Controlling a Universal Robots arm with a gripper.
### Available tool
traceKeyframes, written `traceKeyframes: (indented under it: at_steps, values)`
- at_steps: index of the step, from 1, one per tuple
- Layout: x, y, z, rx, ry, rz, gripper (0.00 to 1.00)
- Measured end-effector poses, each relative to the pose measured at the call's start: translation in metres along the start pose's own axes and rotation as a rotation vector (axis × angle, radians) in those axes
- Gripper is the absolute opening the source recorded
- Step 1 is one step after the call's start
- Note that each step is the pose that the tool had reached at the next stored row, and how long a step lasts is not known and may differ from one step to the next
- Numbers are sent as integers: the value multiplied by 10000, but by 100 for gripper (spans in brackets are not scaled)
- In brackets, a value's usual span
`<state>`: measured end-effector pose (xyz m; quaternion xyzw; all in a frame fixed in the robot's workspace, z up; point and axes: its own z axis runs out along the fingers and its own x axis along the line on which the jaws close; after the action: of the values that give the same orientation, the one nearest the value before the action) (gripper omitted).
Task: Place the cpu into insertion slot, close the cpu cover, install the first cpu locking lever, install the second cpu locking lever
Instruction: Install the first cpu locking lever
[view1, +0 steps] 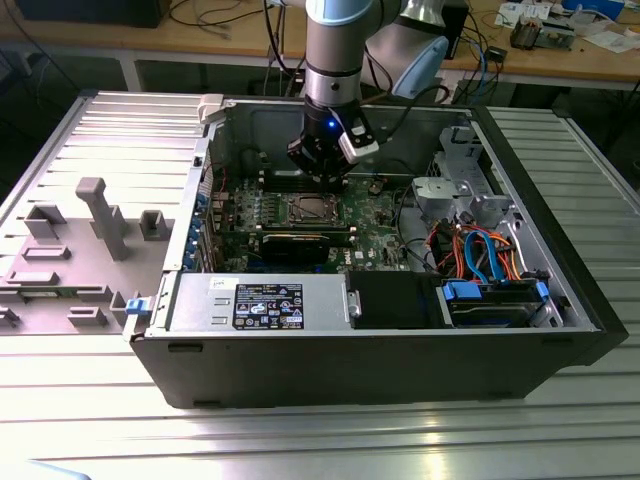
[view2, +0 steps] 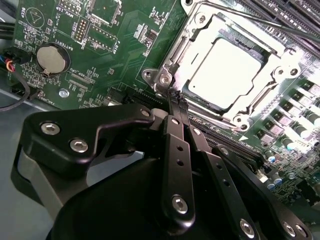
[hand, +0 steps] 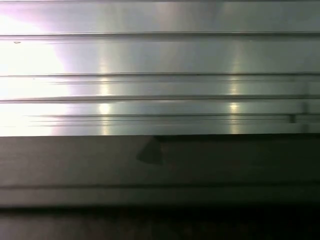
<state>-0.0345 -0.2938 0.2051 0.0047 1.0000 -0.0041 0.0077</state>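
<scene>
A ribbed metal table (view1: 560, 420) gleams under bright light. Behind it stands a wooden workbench (view1: 230, 45) strewn with cables (view1: 215, 15) and papers (view1: 612, 40).

Tool (view2: 176, 97) pinched together beside the cpu cover (view2: 280, 67); cpu (view2: 230, 67) seated under it.

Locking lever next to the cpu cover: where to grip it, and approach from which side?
Likely the straight run of the locking lever beside the cpu cover, with the end effector coming from above and pinching across the thin rod. The motherboard lies beneath it, leaving little room for a side approach.
</scene>
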Motion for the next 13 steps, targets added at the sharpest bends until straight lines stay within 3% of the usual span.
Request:
traceKeyframes:
  at_steps: [13]
  values:
    - [0, -39, 1, 3, -1, 1, 11]
